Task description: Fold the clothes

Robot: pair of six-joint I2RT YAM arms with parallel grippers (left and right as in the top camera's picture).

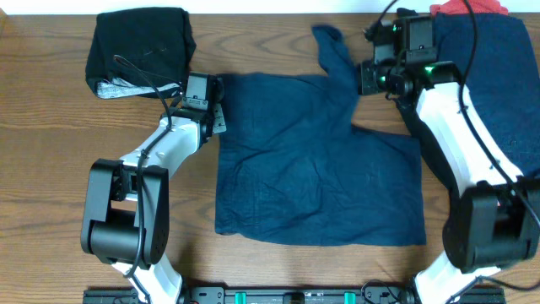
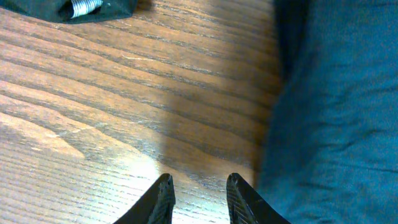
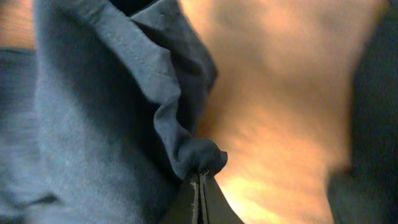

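A plain navy blue shirt (image 1: pixel 312 160) lies spread flat across the middle of the table, one sleeve pointing to the far edge. My right gripper (image 1: pixel 361 78) is at that sleeve. In the right wrist view its jaws (image 3: pixel 200 177) are shut on a bunched fold of the navy fabric (image 3: pixel 93 106). My left gripper (image 1: pixel 215 105) hangs low at the shirt's upper left corner. Its fingers (image 2: pixel 163 194) stand a little apart over bare wood, nothing between them, and the shirt's edge (image 2: pixel 336 124) lies just to their right.
A folded black garment (image 1: pixel 139 46) sits at the back left; its corner shows in the left wrist view (image 2: pixel 93 7). At the back right lies a pile of navy cloth (image 1: pixel 498 67) with a red piece (image 1: pixel 468 8) on top. The wooden table (image 1: pixel 51 169) lies bare at the left.
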